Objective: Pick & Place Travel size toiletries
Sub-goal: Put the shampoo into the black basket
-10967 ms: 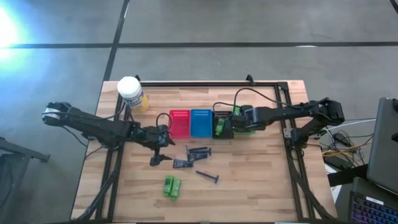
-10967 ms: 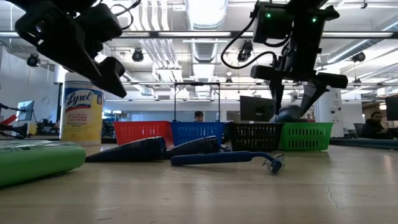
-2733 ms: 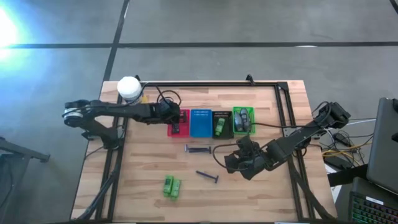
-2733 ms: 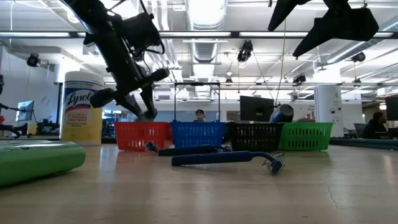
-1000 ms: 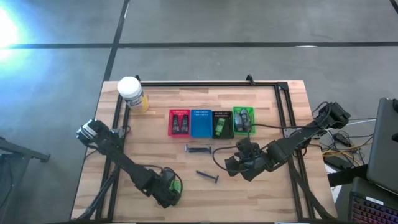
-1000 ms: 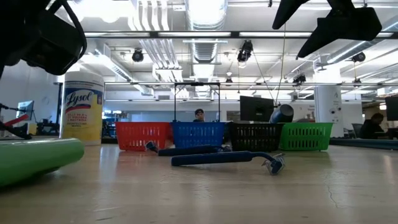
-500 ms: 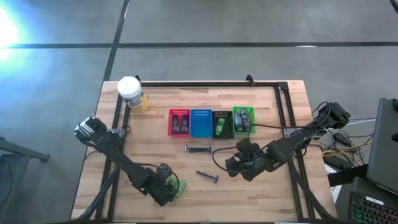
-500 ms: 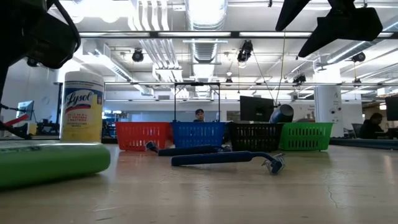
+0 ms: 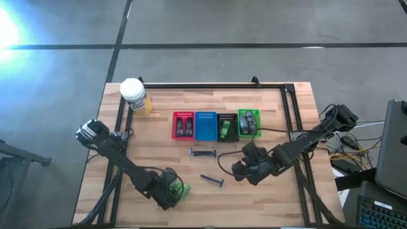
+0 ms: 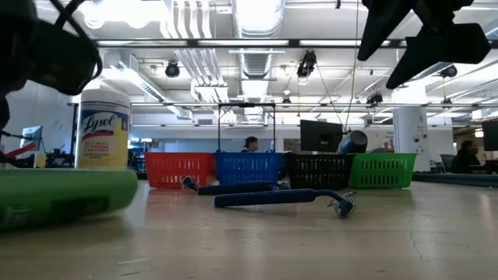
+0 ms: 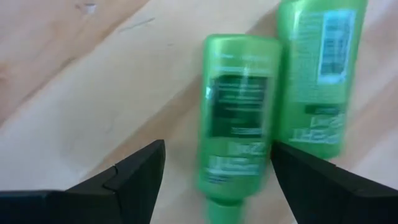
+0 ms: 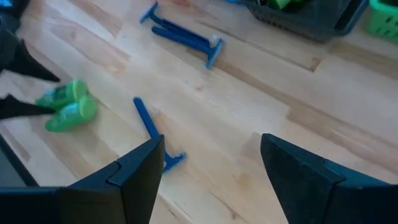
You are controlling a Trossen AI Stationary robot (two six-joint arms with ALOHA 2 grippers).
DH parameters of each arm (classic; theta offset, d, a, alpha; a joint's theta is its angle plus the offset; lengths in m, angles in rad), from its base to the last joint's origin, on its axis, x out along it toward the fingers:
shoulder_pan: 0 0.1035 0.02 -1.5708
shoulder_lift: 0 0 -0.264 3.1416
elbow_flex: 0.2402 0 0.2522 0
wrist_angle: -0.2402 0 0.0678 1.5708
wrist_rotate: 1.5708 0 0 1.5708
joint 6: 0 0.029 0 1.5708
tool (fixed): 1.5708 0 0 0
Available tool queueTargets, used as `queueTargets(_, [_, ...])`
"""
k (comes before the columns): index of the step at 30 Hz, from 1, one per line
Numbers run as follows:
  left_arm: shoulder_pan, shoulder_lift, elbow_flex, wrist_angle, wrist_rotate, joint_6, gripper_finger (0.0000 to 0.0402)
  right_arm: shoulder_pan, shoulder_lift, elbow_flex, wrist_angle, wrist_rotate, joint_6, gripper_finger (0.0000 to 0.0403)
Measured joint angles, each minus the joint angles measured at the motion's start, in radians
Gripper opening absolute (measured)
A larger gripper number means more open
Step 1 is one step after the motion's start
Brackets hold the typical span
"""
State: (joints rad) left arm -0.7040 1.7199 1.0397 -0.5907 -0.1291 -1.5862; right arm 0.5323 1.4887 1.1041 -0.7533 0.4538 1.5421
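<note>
The left gripper hangs low over two bright green tubes lying side by side on the wooden surface; its jaws stand wide apart and hold nothing; the nearer tube sits between the two jaws, its cap end toward the wrist, the second tube just beyond one jaw; both carry dark printed labels, one with a white barcode panel. The right gripper hovers above the surface, jaws spread wide and empty; ahead of them lies a thin dark-blue razor, with two more blue razors side by side farther off; the green tubes show well beyond, beside the other arm's dark fingers.
</note>
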Motion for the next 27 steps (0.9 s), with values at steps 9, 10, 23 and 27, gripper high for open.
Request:
queueTargets(9, [0.002,-0.003,-0.042,0.006,0.025,0.095,0.0296,0.027,0.000,-0.001,0.048,-0.008,-0.026,0.0292])
queueTargets(10, [0.002,-0.003,-0.042,0.006,0.026,0.096,0.0296,0.027,0.000,-0.001,0.052,-0.008,-0.030,0.0294])
queueTargets(23, [0.005,-0.002,-0.044,-0.001,0.022,0.119,0.0296,0.026,-0.003,0.012,0.166,0.020,-0.130,0.0311])
queueTargets(27, [0.005,-0.001,-0.044,-0.002,0.018,0.122,0.0296,0.026,-0.003,0.030,0.167,0.036,-0.173,0.0303])
